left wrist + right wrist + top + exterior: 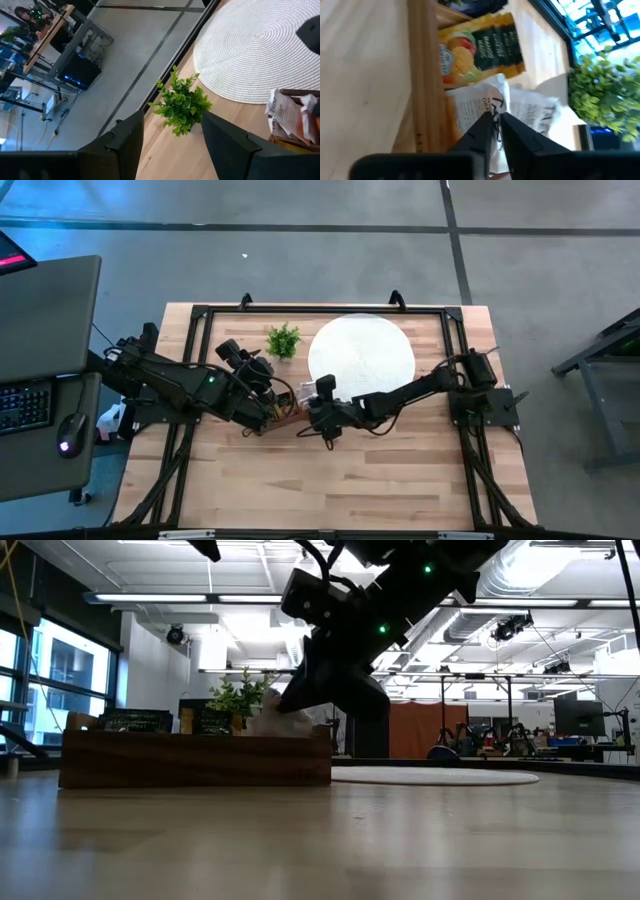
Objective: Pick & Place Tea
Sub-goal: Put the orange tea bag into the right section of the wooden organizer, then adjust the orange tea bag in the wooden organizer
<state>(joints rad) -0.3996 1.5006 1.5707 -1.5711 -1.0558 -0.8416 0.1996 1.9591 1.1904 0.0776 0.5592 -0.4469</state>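
Note:
Tea sachets lie in the brown wooden tray (pixel 422 75) near the table's middle: a green-and-yellow one (pixel 485 47) and white ones (pixel 530 115). My right gripper (pixel 494 120) reaches down into the tray (pixel 190 760) from the table's right, shut on a white sachet (pixel 477 102). In the low view the gripper (pixel 292 705) stands at the tray's right end. My left gripper (pixel 171 120) hangs open above the table, left of the tray, pointing at the small green plant (pixel 182 105). The white disc (pixel 362 355) is bare. My right gripper pinches the white sachet's crumpled upper edge (pixel 495 102) between its two fingertips, which stand almost together. The fingers slant down from the table's right side. The sachet (pixel 268 722) sticks up above the tray's rim, its lower part among the other sachets in the tray.
The plant (pixel 283 340) stands just beyond the tray toward the far edge, left of the disc. A black frame (pixel 330 308) rims the tabletop. Bare wood stretches along the near half of the table (pixel 330 480). A desk with keyboard and mouse (pixel 68 430) is off the table's left.

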